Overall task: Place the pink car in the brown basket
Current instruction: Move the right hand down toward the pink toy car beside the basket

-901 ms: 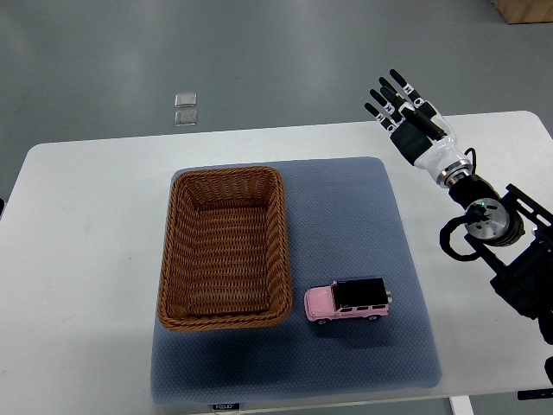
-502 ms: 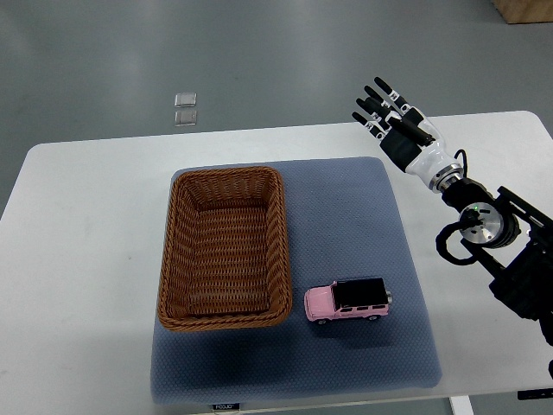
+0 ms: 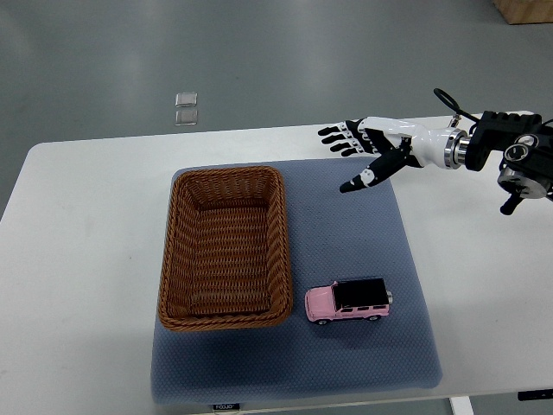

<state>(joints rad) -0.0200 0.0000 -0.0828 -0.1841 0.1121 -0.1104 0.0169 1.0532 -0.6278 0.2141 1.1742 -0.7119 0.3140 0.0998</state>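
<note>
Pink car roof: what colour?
Black, on the pink car, seen clearly in the top view, the only camera.

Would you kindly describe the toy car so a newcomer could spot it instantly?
A grey-blue mat covers the middle of the white table. On it, just right of the brown basket's near corner, sits the pink car, the only pink thing, with a black roof.

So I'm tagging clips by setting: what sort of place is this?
Probably a robotics lab or test room: a plain white table on bare grey floor, with a staged blue mat holding only a basket and toy car.
</note>
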